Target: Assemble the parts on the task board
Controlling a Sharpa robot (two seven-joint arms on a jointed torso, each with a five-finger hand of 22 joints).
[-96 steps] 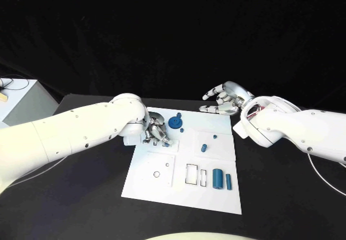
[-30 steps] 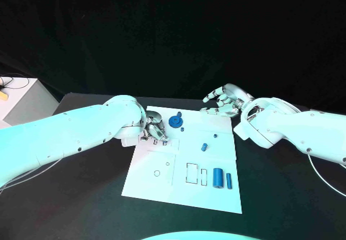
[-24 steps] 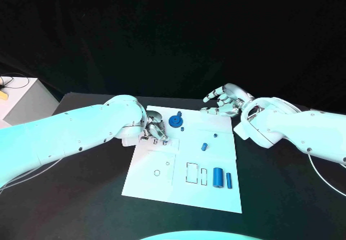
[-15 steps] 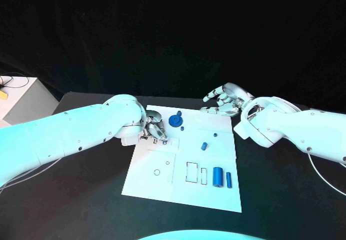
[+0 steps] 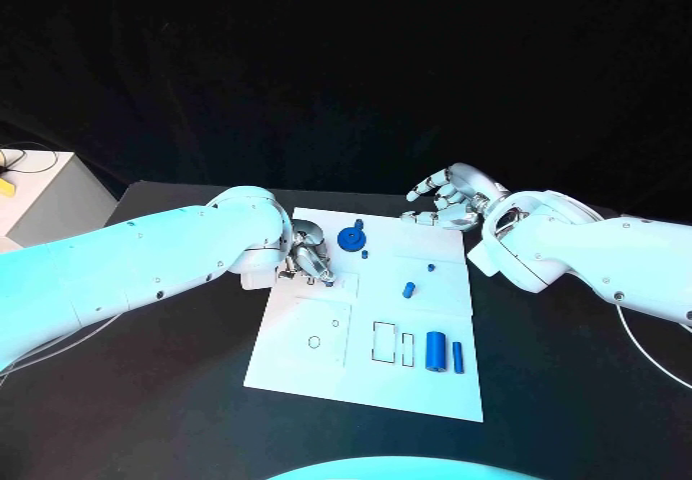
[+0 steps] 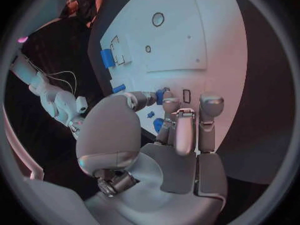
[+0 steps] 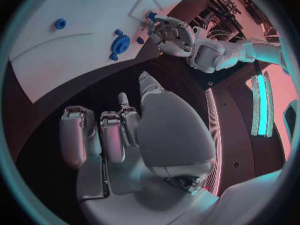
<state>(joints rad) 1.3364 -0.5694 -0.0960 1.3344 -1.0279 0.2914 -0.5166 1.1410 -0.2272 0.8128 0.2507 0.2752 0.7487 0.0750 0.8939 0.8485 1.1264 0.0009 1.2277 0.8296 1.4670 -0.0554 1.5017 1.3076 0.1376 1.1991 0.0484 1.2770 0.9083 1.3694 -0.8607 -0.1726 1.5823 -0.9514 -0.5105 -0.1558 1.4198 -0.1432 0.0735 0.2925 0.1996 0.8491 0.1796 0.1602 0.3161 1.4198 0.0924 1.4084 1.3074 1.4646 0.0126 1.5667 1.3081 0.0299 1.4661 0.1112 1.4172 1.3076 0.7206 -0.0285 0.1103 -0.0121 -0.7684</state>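
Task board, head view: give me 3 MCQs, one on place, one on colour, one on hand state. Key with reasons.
1. Where do the two upright-lying blue cylinders sit on the task board?
A. Far corner beside the left hand
B. Near part, right of the rectangular outlines
C. Off the board on the black table

2. What colour is the round gear-like part at the board's far edge?
A. Blue
B. Red
C. Yellow

3. What is the right hand doing?
A. Gripping a cylinder
B. Pressing on the board
C. Holding nothing, fingers apart, beyond the board's far edge

Key: 1 B, the pair lies next to the outlined slots on the side nearer the robot. 2 A, it matches the other blue pieces. 3 C, the right wrist view shows its fingers bare over dark table.
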